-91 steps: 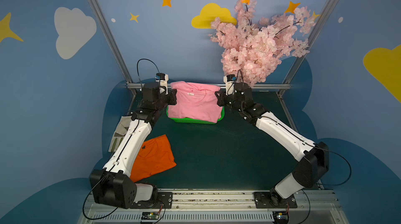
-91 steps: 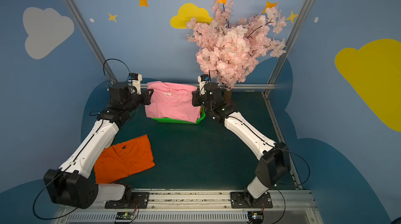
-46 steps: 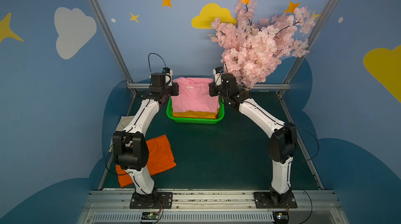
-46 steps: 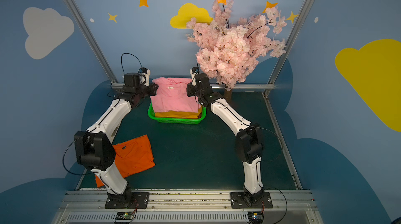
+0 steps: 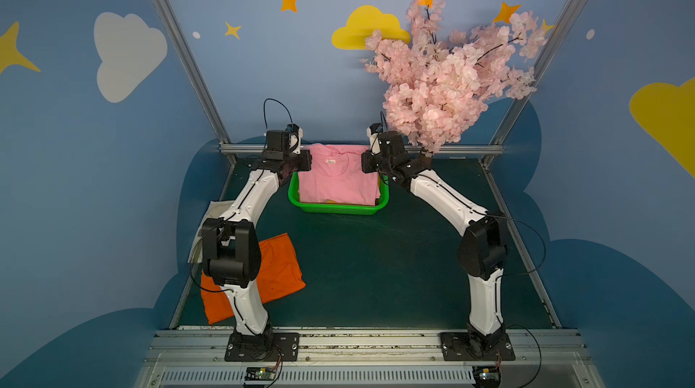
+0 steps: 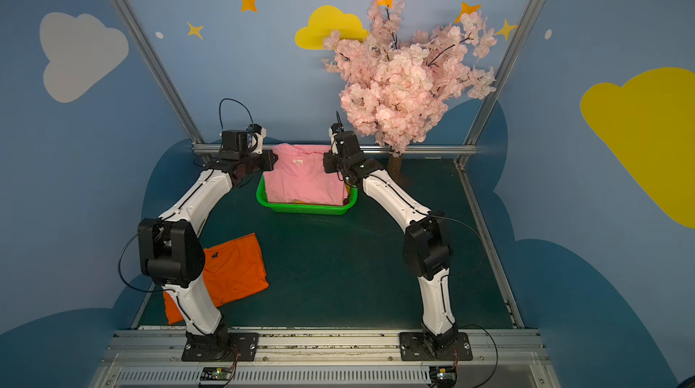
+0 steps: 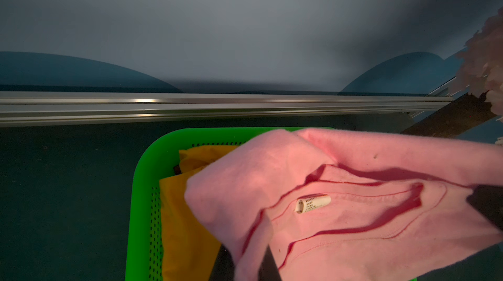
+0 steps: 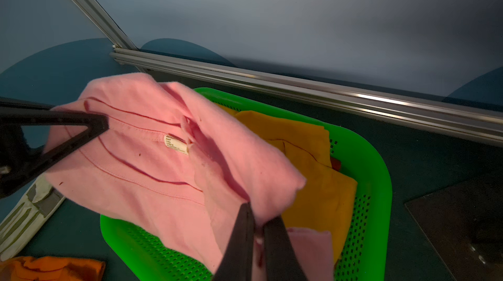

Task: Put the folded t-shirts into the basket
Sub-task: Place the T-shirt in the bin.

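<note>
The light pink t-shirt (image 5: 338,179) (image 6: 301,179) hangs spread over the green basket (image 5: 338,208) (image 6: 306,209) at the back of the table. My left gripper (image 5: 304,161) (image 7: 249,255) is shut on one collar-side corner. The right gripper (image 5: 366,164) (image 8: 260,219) is shut on the opposite corner. Inside the basket (image 7: 144,184) (image 8: 378,184) lies the golden yellow t-shirt (image 7: 185,228) (image 8: 307,157), with a sliver of the dark red one (image 8: 336,164) under it. The orange t-shirt (image 5: 278,273) (image 6: 233,273) lies flat at the front left, partly behind my left arm.
A pink blossom tree (image 5: 440,85) stands at the back right, close to my right arm. A beige-and-grey glove (image 5: 216,213) (image 8: 24,217) lies at the table's left edge. An aluminium rail (image 5: 451,149) runs along the back just behind the basket.
Both grippers stayed shut on the pink shirt. They carried it back over the basket, and it now sits lower, covering most of the yellow shirt. Both elbows have shifted.
</note>
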You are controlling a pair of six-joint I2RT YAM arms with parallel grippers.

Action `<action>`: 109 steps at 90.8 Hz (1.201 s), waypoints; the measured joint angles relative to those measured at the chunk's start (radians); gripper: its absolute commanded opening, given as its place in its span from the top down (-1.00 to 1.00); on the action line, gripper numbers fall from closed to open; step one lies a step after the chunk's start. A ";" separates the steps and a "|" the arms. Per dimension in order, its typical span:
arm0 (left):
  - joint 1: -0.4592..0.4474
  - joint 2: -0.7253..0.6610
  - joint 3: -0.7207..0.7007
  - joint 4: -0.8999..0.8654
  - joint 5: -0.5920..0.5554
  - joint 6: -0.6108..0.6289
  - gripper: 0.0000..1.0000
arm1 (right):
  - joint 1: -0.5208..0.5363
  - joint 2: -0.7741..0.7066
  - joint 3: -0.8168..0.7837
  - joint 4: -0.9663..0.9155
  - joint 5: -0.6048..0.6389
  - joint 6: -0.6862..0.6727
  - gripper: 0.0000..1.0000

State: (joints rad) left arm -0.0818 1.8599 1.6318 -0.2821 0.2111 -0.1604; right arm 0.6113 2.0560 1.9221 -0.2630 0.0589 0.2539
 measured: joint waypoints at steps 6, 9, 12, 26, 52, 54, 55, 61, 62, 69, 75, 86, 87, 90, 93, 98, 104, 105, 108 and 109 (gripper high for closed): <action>0.001 0.015 0.002 -0.003 0.000 0.000 0.93 | 0.000 0.009 0.000 -0.003 0.009 0.005 1.00; 0.002 0.027 0.005 -0.006 0.000 0.001 0.91 | 0.000 0.016 0.000 -0.003 0.013 0.008 1.00; 0.002 0.043 0.011 -0.011 0.000 0.003 0.90 | 0.000 0.026 0.000 -0.003 0.017 0.010 1.00; 0.002 0.143 0.065 -0.047 -0.012 0.018 0.80 | -0.001 0.104 0.021 -0.007 0.047 0.018 1.00; 0.003 0.319 0.232 -0.072 -0.091 0.055 -0.07 | -0.004 0.312 0.223 -0.082 0.198 -0.025 0.34; 0.003 0.332 0.251 -0.075 -0.098 0.060 -0.12 | -0.005 0.327 0.247 -0.097 0.210 -0.027 0.28; 0.003 0.339 0.259 -0.077 -0.102 0.059 -0.14 | -0.006 0.335 0.257 -0.103 0.216 -0.033 0.25; 0.003 0.371 0.307 -0.094 -0.123 0.067 -0.22 | -0.010 0.379 0.330 -0.151 0.250 -0.051 0.13; 0.003 0.376 0.315 -0.098 -0.129 0.069 -0.23 | -0.011 0.384 0.339 -0.157 0.254 -0.054 0.11; 0.003 0.382 0.330 -0.121 -0.150 0.076 -0.31 | -0.014 0.396 0.365 -0.200 0.277 -0.076 0.05; 0.003 0.375 0.328 -0.137 -0.165 0.079 -0.36 | -0.014 0.391 0.365 -0.229 0.283 -0.089 0.01; 0.003 0.320 0.268 -0.144 -0.185 0.079 -0.41 | -0.011 0.355 0.326 -0.252 0.277 -0.122 -0.05; 0.003 0.311 0.258 -0.145 -0.187 0.078 -0.41 | -0.010 0.349 0.318 -0.252 0.274 -0.123 -0.05; 0.003 0.276 0.218 -0.147 -0.192 0.077 -0.41 | -0.006 0.329 0.294 -0.257 0.269 -0.131 -0.07; 0.003 0.234 0.176 -0.151 -0.196 0.073 -0.41 | 0.000 0.301 0.264 -0.265 0.259 -0.137 -0.08; 0.003 0.144 0.085 -0.148 -0.200 0.059 -0.41 | 0.013 0.249 0.214 -0.277 0.245 -0.146 -0.12; 0.003 0.011 -0.051 -0.124 -0.198 0.029 -0.41 | 0.032 0.182 0.153 -0.281 0.226 -0.150 -0.24; 0.003 -0.013 -0.076 -0.117 -0.196 0.024 -0.41 | 0.037 0.164 0.137 -0.280 0.221 -0.147 -0.26; 0.003 -0.082 -0.145 -0.104 -0.189 0.008 -0.42 | 0.047 0.126 0.104 -0.282 0.209 -0.147 -0.30; 0.003 -0.102 -0.168 -0.097 -0.189 0.003 -0.43 | 0.051 0.114 0.092 -0.282 0.206 -0.148 -0.31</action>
State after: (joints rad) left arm -0.0788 1.7576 1.4635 -0.3794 0.0223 -0.1577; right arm 0.6621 2.1696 2.0144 -0.5446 0.2649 0.1059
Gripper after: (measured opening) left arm 0.707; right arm 0.621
